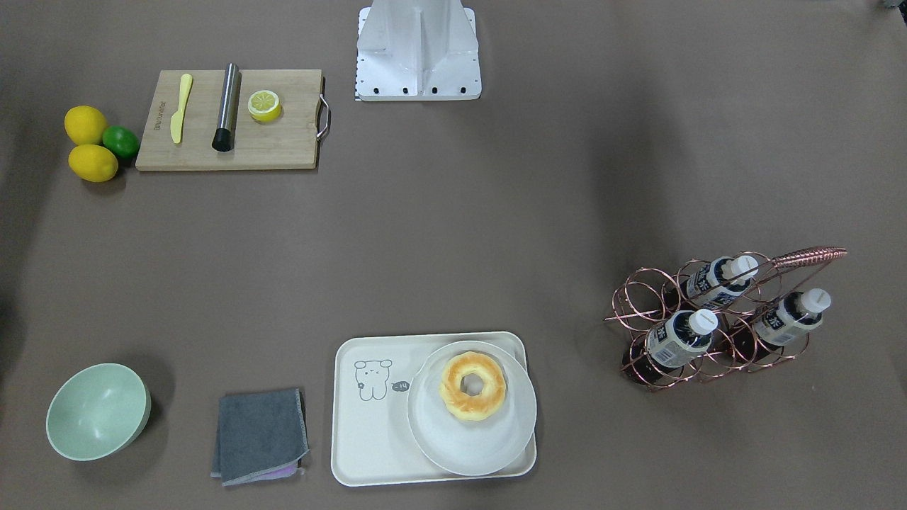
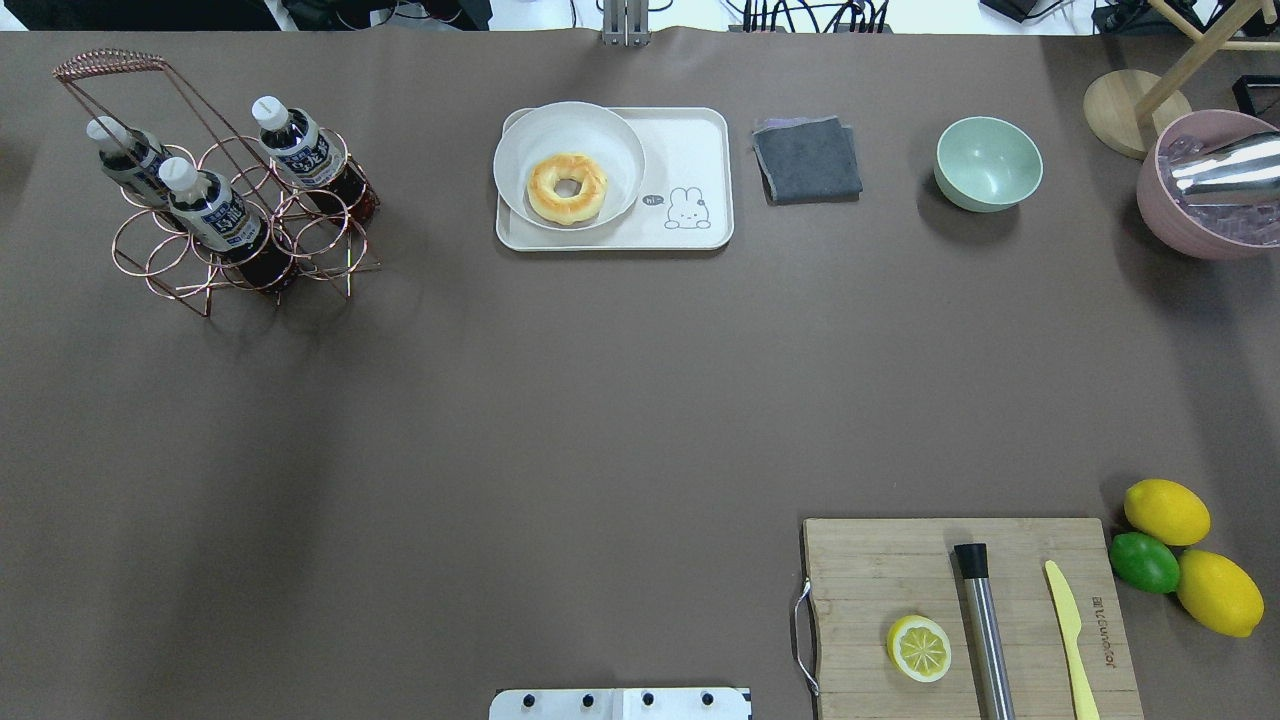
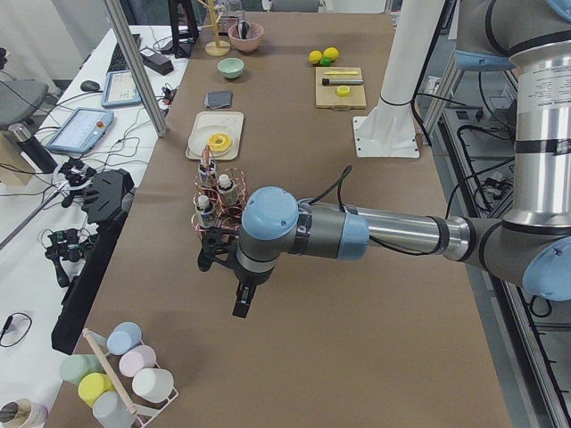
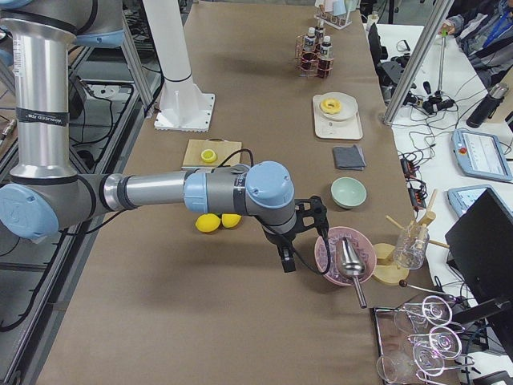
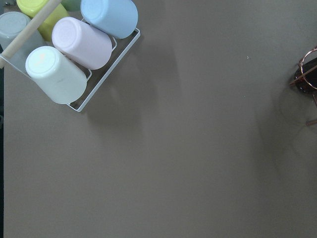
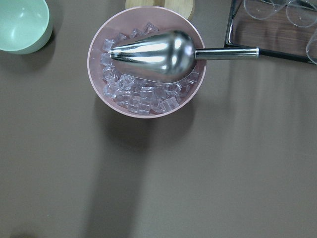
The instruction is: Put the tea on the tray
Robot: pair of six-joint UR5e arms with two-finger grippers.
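Three tea bottles stand in a copper wire rack (image 1: pixel 641 297): one in front (image 1: pixel 680 338), one behind (image 1: pixel 717 280), one to the side (image 1: pixel 790 316). They also show in the overhead view (image 2: pixel 205 205). The cream tray (image 1: pixel 368 439) with the bear drawing holds a round white plate (image 1: pixel 489 446) with a doughnut (image 1: pixel 472 387). My left gripper (image 3: pixel 242 299) hangs over the bare table short of the rack, seen only from the side; I cannot tell if it is open. My right gripper (image 4: pixel 286 257) hangs beside the pink ice bowl (image 4: pixel 345 257); I cannot tell whether it is open or closed.
A wooden cutting board (image 1: pixel 283 142) carries a knife, a steel tube and a lemon half. Lemons and a lime (image 1: pixel 92 142) lie beside it. A green bowl (image 1: pixel 98 411) and grey cloth (image 1: pixel 260 435) sit near the tray. A cup rack (image 5: pixel 74 49) is near the left arm.
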